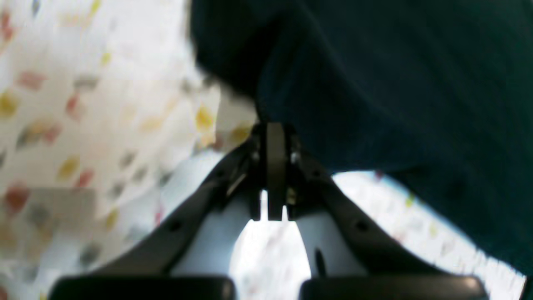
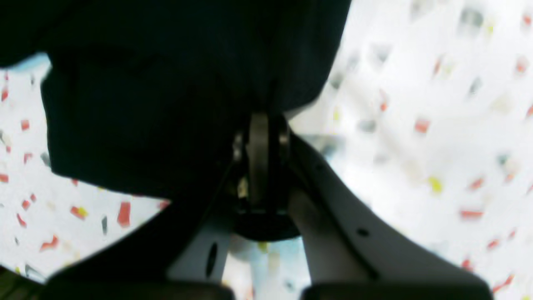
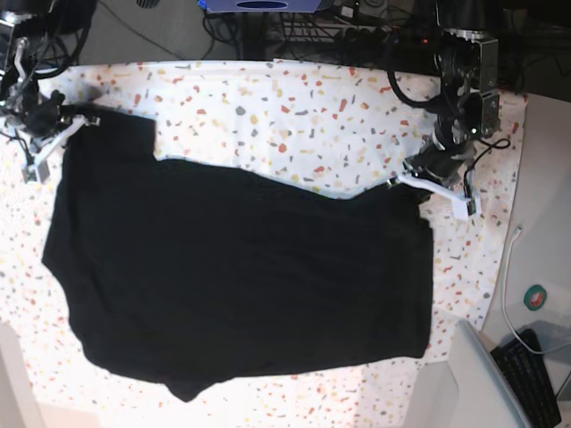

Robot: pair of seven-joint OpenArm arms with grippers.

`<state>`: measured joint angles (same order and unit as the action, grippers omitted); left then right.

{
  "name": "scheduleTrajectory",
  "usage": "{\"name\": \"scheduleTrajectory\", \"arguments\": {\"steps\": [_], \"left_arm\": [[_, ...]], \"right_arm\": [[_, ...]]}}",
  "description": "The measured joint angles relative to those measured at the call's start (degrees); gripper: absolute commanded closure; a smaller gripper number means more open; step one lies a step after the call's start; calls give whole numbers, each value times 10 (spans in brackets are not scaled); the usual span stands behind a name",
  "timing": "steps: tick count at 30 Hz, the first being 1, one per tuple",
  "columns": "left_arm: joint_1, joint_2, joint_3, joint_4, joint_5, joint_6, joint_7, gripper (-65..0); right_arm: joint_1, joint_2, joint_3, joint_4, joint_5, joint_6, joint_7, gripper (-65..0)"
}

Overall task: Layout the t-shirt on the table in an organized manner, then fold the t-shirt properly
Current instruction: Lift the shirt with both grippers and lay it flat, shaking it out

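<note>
1. I see the large black soft cloth t-shirt [image 3: 241, 276] lying spread across the wide table covered in white cloth speckled with red, orange, yellow and grey flecks [image 3: 294, 116]. It fills most of the surface; its printed side does not show from the base view, so only plain black faces up.

2. My left gripper [image 1: 275, 127] has its jaws drawn together on the dark fabric: in the left wrist view the cloth gathers right at the tips and drapes off to the upper right. In the base view that arm sits at the shirt's far right corner [image 3: 406, 183].

3. My right gripper [image 2: 260, 121] is likewise clamped on the shirt; the right wrist view shows black cloth bunched at the tips and hanging over to the left. In the base view it holds the far left corner [image 3: 76, 120].

4. I judge both corners are pinched along one edge so the shirt can be tensioned between the arms, which is the sensible way to pull it flat.

5. The far edge between the grips sags inward in a curve rather than running straight, so the layout looks unfinished to me.

6. The near edge is uneven, with a small tongue of cloth poking out at the bottom left [image 3: 183, 390]. I would expect smoothing before any folding starts.
</note>
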<state>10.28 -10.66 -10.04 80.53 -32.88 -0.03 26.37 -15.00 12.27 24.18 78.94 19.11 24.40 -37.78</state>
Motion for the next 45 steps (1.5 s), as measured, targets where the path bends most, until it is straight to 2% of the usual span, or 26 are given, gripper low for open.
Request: {"name": "scheduleTrajectory", "arguments": {"steps": [5, 11, 14, 17, 20, 25, 28, 31, 33, 36, 41, 43, 45], "left_arm": [[51, -1, -66, 28, -3, -5, 7, 0], [96, 1, -155, 120, -3, -4, 137, 0], [115, 18, -183, 176, -4, -6, 150, 0], [92, 18, -186, 174, 0, -3, 162, 0], [6, 12, -159, 157, 5, -2, 203, 0], [-202, 3, -103, 63, 2, -3, 275, 0], [-333, 2, -71, -40, 4, -2, 273, 0], [-475, 2, -17, -172, 8, -4, 268, 0], [-567, 11, 11, -263, 6, 1, 231, 0], [-676, 35, 14, -328, 1, 2, 190, 0], [-783, 57, 4, -309, -2, -2, 176, 0], [-786, 57, -9, -272, -4, -2, 178, 0], [-764, 63, -28, -225, -1, 0, 192, 0]], "right_arm": [[-20, 0, 8, 29, -2, -1, -26, 0], [-56, -11, 9, 97, -1, 0, -57, 0], [-66, -26, 21, 125, 2, 0, -77, 0], [-41, -21, 23, 128, -1, -1, -94, 0], [34, -2, 22, 123, 3, 3, -122, 0], [227, 49, 15, 40, 0, 0, -158, 0], [351, 84, -34, -71, 3, 0, -144, 0], [475, 112, -92, -191, 1, 2, -96, 0], [554, 126, -125, -253, -2, -1, -71, 0], [654, 153, -160, -287, -3, -1, -63, 0], [789, 191, -194, -276, -1, -2, -81, 0], [811, 195, -195, -247, -1, -5, -108, 0], [797, 201, -187, -189, 3, 0, -162, 0]]}}
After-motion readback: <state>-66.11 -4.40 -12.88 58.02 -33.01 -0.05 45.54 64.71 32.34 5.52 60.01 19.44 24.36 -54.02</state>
